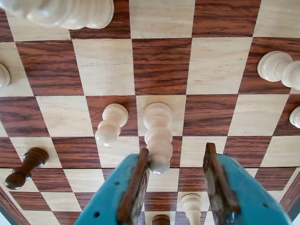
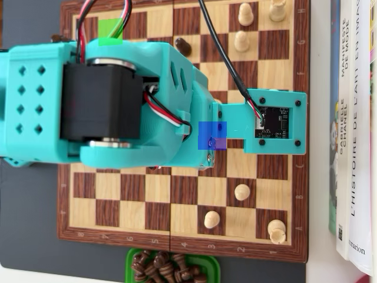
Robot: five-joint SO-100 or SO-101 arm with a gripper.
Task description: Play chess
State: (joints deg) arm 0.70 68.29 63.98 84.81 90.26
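In the wrist view my gripper [image 1: 177, 150] hangs open over the wooden chessboard [image 1: 161, 65], its teal jaws wide apart. A white bishop [image 1: 158, 133] stands with its head right beside the left finger's brown pad [image 1: 140, 180]; the right pad is well clear of it. A white pawn [image 1: 111, 124] stands one square to the left. A dark pawn [image 1: 26, 166] is at the left edge. In the overhead view the teal arm [image 2: 118, 106] covers the middle of the board [image 2: 147, 194] and hides the gripper.
White pieces stand at the wrist view's top left [image 1: 70, 11] and right [image 1: 276, 65]; a white pawn [image 1: 191, 206] sits below the jaws. Overhead, white pawns [image 2: 242, 191] [image 2: 212, 220], a dark pawn [image 2: 183, 46], a green tray of dark pieces [image 2: 171, 268], books [image 2: 353, 130].
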